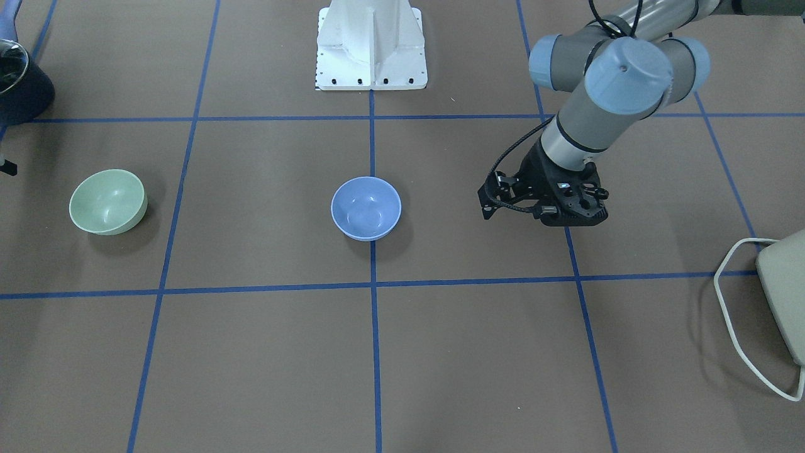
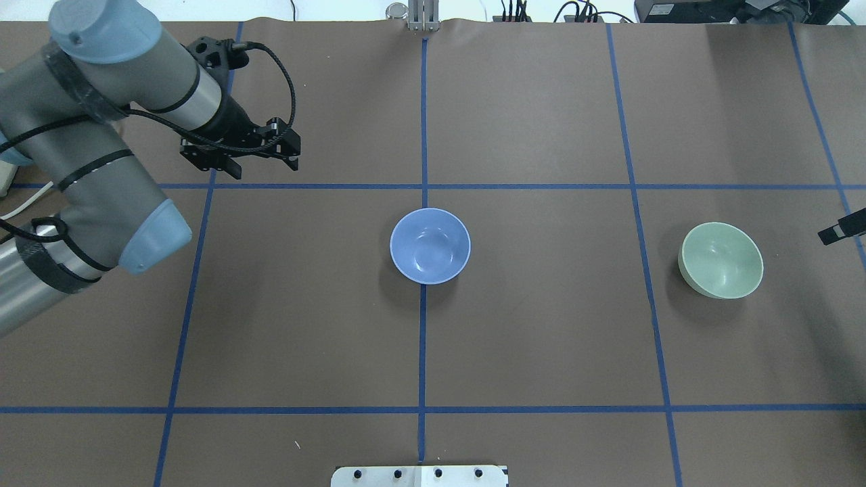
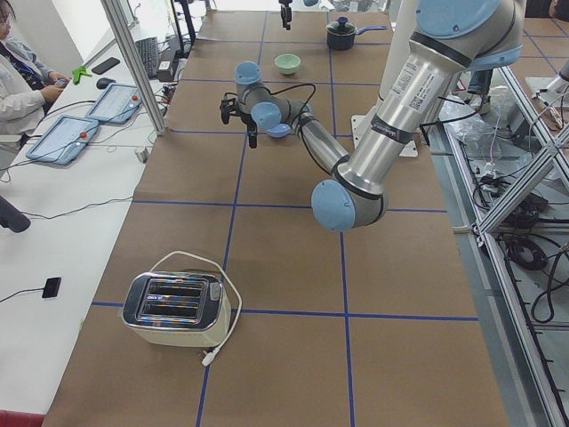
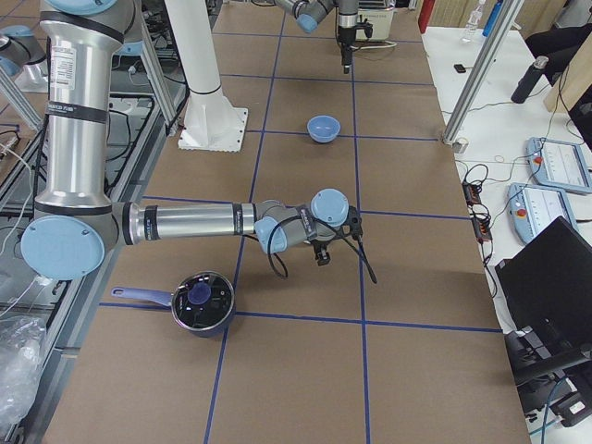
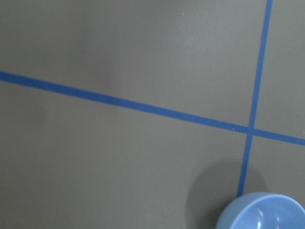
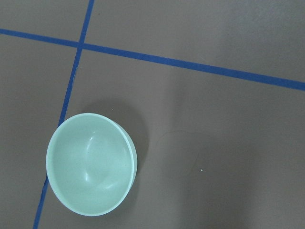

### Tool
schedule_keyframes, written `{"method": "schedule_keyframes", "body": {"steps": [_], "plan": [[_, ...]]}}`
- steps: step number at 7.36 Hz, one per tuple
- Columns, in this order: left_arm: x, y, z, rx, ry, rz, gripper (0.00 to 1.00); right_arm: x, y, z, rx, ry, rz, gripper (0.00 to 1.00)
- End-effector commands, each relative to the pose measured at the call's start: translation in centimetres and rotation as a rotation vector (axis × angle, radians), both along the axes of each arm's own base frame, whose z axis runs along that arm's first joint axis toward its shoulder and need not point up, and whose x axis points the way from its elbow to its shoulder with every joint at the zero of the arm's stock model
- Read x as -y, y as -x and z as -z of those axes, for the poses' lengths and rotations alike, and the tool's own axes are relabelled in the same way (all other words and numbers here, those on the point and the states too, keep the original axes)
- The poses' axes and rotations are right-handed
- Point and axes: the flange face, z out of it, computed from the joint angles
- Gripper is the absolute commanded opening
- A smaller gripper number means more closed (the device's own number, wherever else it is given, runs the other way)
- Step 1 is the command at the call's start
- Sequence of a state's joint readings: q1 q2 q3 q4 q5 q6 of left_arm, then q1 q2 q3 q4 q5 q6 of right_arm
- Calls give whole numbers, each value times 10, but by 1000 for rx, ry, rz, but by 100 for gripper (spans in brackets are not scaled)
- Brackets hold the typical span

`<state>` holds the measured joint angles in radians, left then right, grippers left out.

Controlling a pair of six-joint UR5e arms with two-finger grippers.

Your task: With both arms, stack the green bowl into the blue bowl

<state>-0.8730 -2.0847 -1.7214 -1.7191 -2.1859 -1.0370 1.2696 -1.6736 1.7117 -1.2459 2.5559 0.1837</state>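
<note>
Nearest the robot, the white pedestal (image 2: 419, 475) stands on the brown table (image 2: 541, 338), which is marked into squares with blue tape. Beyond it, the blue bowl (image 2: 430, 245) sits upright and empty on the centre tape line, with nothing touching it. The green bowl (image 2: 721, 260) is in the same row, well apart from it on the robot's right, also upright and empty. In the right wrist view it rests beside a tape line.

Of the right gripper (image 2: 841, 228), only 1 dark tip shows at the edge of the overhead view, near the green bowl but clear of it. Its fingers are spread.

Farther out on the robot's left, the left gripper (image 2: 262, 161) hangs above a cross line of tape, pointing down. Its 2 fingers are spread and hold nothing. It is well apart from the blue bowl, whose rim just enters the corner of the left wrist view.
</note>
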Motion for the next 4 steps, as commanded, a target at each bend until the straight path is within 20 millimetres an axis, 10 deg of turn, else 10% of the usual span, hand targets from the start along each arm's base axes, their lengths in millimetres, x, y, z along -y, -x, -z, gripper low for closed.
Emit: {"method": "schedule_keyframes", "body": {"steps": [1, 4], "plan": [[1, 35, -41, 48, -76, -45, 97, 15, 38, 10, -37, 41, 0, 87], [1, 44, -58, 53, -70, -35, 97, 47, 68, -18, -28, 30, -9, 87]]}}
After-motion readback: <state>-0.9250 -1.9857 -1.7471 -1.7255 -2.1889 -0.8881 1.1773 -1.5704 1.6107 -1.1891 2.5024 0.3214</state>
